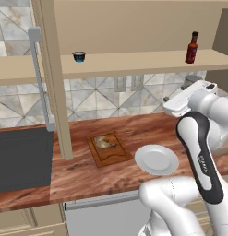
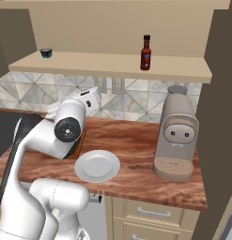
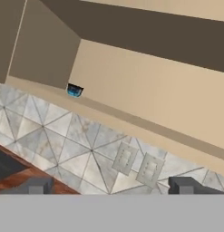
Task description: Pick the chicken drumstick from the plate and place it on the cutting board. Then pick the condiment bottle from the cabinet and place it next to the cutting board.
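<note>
Standing upright on the cabinet (image 1: 134,62), slim dark-red condiment bottle (image 1: 192,48), black cap.

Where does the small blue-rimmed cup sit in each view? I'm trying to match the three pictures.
Left base view: the cup stands on the cabinet shelf, just right of the vertical post.
Right base view: the cup sits at the shelf's far left end, upper left of the picture.
Hand view: the cup appears upper left, on the tilted shelf edge.
Shared landmark: the wall outlets below the shelf.

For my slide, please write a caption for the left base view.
Chicken drumstick lies on cutting board; plate empty; condiment bottle awaits on cabinet.
</note>
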Robot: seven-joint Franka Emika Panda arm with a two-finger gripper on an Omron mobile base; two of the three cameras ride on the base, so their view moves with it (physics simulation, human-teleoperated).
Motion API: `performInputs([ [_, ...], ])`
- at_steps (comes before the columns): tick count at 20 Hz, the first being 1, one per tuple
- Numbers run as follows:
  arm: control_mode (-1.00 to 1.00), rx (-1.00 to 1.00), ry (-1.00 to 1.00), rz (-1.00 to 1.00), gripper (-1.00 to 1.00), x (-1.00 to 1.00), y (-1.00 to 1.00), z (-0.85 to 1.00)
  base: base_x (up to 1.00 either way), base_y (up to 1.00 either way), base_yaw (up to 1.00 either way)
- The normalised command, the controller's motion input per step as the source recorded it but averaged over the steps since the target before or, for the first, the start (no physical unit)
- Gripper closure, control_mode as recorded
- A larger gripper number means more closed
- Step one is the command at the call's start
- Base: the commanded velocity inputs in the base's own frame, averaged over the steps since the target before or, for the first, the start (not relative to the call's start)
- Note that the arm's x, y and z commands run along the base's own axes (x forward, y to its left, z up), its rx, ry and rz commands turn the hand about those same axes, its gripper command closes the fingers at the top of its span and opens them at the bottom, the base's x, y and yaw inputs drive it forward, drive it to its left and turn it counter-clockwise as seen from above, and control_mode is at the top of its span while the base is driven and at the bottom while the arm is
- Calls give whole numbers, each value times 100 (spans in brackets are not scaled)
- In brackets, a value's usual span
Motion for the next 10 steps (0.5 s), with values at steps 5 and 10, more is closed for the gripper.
performInputs([
  [5,-100,8,0,-2,-100,0,-32,33,0,0,0],
  [10,-100,8,0,-1,-100,0,-23,43,0,0,0],
])
